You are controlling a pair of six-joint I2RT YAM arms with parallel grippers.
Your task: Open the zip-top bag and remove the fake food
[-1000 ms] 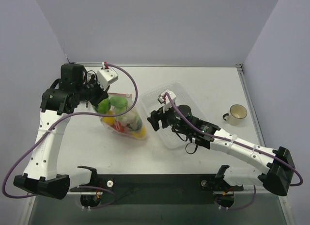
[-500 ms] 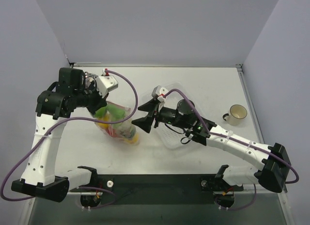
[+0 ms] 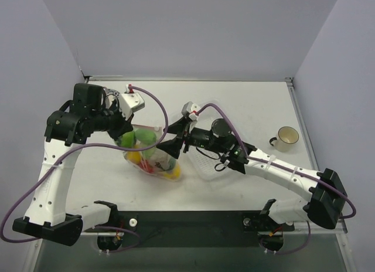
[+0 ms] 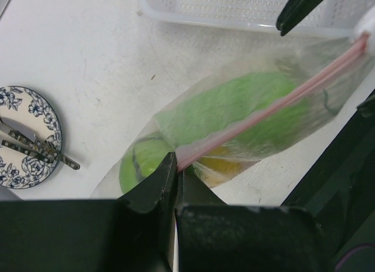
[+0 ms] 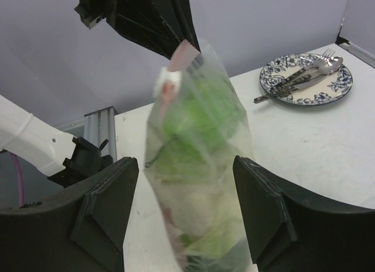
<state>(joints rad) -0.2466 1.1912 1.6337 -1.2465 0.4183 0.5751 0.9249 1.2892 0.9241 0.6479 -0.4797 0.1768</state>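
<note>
Clear zip-top bag (image 3: 154,155) holding fake food (image 4: 234,108) hangs pinched in left claw (image 4: 176,165); right claw (image 5: 184,162) gapes empty.

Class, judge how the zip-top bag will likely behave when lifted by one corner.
Probably floppy: the bag hangs creased from the left fingers pinching its zip strip. Likely bottom-heavy and swingy, as the fake food bulges inside it. The glossy plastic may slip.
</note>
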